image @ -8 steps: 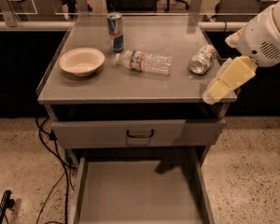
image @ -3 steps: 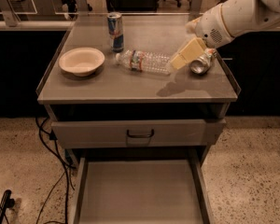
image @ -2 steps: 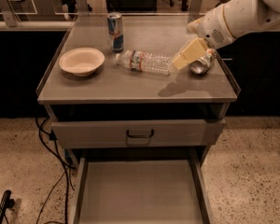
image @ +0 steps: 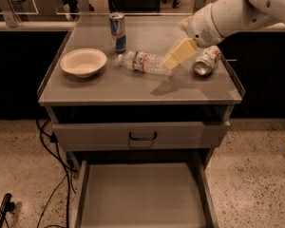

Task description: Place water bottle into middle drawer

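The water bottle [image: 143, 61] lies on its side on the grey countertop [image: 109, 87], cap toward the left, near the middle. My gripper [image: 173, 59], with cream-coloured fingers, hangs from the white arm coming in from the upper right. It is just above the bottle's right end. The middle drawer [image: 140, 196] is pulled out below, showing a flat bare grey floor and low side walls. Above it is a closed drawer front [image: 142, 135] with a black loop handle.
A blue-and-silver drink can [image: 117, 32] stands behind the bottle. A cream bowl [image: 83, 62] sits at the left. A silver can [image: 206, 61] lies on its side at the right, under the arm. Cables run along the floor at the left.
The arm has swung in from the cabinet's right edge to over the countertop and now hovers at the bottle's right end. In the last second it has moved left. The bottle has not moved.
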`<state>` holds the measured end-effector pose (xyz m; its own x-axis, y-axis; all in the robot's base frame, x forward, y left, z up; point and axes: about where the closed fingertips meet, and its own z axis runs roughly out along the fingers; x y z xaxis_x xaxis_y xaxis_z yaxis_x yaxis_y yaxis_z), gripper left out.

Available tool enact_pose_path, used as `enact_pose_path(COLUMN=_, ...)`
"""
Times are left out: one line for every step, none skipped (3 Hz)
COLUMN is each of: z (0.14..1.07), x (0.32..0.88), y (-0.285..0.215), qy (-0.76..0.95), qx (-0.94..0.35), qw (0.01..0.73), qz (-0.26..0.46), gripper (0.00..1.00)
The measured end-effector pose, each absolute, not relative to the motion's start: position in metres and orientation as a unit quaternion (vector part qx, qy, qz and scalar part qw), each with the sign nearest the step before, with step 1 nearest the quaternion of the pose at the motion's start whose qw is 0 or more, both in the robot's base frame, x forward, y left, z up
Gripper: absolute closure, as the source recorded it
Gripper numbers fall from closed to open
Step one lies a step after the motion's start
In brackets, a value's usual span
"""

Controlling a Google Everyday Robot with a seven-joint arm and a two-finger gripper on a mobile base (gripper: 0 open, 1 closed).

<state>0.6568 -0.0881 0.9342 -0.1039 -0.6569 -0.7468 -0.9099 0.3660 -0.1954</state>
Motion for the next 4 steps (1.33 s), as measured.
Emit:
enact_pose_path(z=0.926, x=0.669, y=-0.068, qy=0.715, qx=-0.554, qw=0.394, qz=0.163, gripper=0.0)
enact_pose_path(z=0.915, x=0.678, y=-0.053, qy=0.709, qx=-0.567, qw=0.384, qz=0.166, gripper=0.0)
enact_pose_path(z=0.903, x=0.685, y=-0.047, qy=0.71, qx=-0.574, qw=0.371, qz=0.167, gripper=0.0)
enact_pose_path(z=0.884, x=0.695, y=-0.045, qy=0.717, qx=-0.575, qw=0.356, qz=0.169, gripper=0.0)
